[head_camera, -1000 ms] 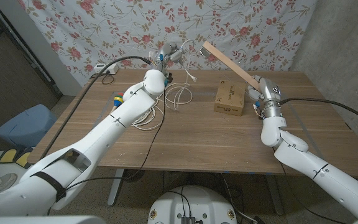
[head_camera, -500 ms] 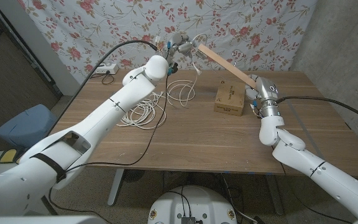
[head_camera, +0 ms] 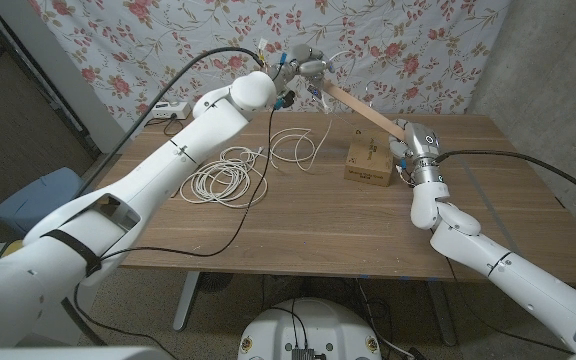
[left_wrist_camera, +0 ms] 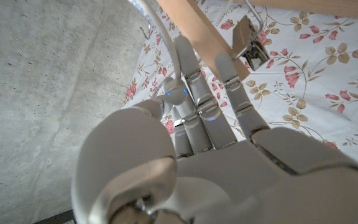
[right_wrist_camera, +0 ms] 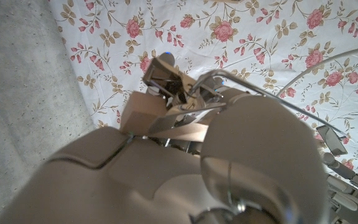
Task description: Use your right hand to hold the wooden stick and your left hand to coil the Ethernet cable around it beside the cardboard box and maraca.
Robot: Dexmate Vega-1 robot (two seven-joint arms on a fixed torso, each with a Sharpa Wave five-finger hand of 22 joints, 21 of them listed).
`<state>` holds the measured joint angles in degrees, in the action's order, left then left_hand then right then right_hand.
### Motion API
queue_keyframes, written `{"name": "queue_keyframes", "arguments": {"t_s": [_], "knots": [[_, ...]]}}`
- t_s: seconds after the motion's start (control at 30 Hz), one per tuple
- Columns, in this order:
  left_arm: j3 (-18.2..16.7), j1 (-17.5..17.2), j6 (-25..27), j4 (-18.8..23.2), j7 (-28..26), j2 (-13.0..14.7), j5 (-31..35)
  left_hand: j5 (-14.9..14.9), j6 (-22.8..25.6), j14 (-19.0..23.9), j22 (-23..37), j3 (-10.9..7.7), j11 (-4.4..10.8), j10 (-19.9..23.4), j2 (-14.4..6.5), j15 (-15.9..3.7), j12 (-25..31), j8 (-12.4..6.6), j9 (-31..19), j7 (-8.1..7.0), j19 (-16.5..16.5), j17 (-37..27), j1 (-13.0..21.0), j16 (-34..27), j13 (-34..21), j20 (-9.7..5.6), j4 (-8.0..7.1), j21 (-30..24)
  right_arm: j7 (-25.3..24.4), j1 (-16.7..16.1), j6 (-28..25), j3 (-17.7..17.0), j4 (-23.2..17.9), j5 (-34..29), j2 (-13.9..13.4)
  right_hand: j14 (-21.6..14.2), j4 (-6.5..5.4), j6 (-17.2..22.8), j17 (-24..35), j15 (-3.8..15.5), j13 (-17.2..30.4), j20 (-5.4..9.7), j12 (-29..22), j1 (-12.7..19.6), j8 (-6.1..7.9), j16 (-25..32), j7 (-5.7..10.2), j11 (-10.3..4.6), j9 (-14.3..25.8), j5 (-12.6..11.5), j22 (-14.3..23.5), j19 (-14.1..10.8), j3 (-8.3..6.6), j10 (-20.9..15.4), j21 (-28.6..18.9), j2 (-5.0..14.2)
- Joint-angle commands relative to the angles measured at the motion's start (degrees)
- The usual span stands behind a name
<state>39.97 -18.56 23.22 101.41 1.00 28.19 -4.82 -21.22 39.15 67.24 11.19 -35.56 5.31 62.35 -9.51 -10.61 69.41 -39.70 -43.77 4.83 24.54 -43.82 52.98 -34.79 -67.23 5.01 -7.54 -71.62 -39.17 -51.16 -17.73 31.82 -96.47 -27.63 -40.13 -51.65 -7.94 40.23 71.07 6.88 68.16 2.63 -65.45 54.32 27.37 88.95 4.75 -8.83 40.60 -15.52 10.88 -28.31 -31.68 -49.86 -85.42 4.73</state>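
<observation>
1. Our right hand grips the lower end of the wooden stick, its fingers clamped around it just above the right edge of the cardboard box.
2. The stick slants up and away toward our left, rising from the right hand to its far end near our left hand, high in front of the flowered wall cloth.
3. Our left hand is raised at the stick's upper end; in the left wrist view its fingers reach up against the stick with the white cable running between them, so the hand is holding the cable.
4. From the left hand the Ethernet cable drops to the table, where it lies in loose loops to the left of the box.
5. A larger bundle of the same white cable lies nearer our left arm, close to the looser loops.
6. In the right wrist view the back of our right hand fills the lower part, with the end of the stick showing beyond it; the fingers themselves are hidden there.
7. A white power strip sits at the far left edge of the table.
8. We cannot make out the maraca.
</observation>
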Motion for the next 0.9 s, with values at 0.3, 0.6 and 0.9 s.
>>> {"name": "queue_keyframes", "arguments": {"t_s": [0.3, 0.6, 0.9], "knots": [[-0.5, 3.3, 4.6, 3.9, 15.4, 4.6, -12.2, -0.4, 1.0, -0.3, 0.0, -0.58, -0.3, -0.1, -0.5, -0.01, 0.2, -0.94, 0.4, 0.7, 0.2, -1.8, 0.5, -1.1, -0.6, 0.11, 0.03, -0.8, -0.4, 5.5, 2.0, 2.0, 5.9, 1.1, 3.2, 0.2, 0.34, 2.2, 0.1, 5.2, 0.6, 6.66, -0.3, -5.1, 0.64, 0.3, 1.52, -0.29, -0.2, -0.4, 0.1, 0.2, -0.19, -0.4, -0.9, 5.39], [-2.6, 0.4, 6.1, 10.2, 14.2, 9.1, -14.9, -0.3, 1.0, -0.6, 0.0, -0.86, -0.43, -0.3, -0.4, -0.03, 0.1, -0.74, 0.8, 0.96, 0.1, -3.2, 0.7, -1.5, -1.0, 0.2, 0.13, -1.3, -2.7, 7.4, 0.7, 1.1, 8.8, 3.7, 6.4, 0.1, 0.37, 2.2, 0.1, 5.21, 0.6, 6.57, -0.3, -5.2, 0.69, 0.3, 1.4, -0.34, -0.2, -0.4, 0.1, 0.2, -0.2, -0.4, -1.1, 5.41], [-3.6, -2.0, 7.5, 13.2, 14.1, 12.6, -17.4, -0.2, 1.0, -0.9, -0.1, -1.09, -0.59, 0.0, -0.3, 0.24, -0.6, -0.81, 0.7, 1.01, 0.0, -4.4, 0.7, -1.8, -0.3, 0.29, 0.12, -1.7, -7.1, 7.3, 2.7, -1.7, 10.5, 9.3, 9.3, -0.2, 0.51, 2.2, 0.1, 5.22, 0.7, 6.46, -0.4, -5.1, 0.78, 0.4, 1.25, -0.43, -0.3, -0.4, 0.1, -0.1, -0.33, -0.6, -1.4, 5.51]]}}
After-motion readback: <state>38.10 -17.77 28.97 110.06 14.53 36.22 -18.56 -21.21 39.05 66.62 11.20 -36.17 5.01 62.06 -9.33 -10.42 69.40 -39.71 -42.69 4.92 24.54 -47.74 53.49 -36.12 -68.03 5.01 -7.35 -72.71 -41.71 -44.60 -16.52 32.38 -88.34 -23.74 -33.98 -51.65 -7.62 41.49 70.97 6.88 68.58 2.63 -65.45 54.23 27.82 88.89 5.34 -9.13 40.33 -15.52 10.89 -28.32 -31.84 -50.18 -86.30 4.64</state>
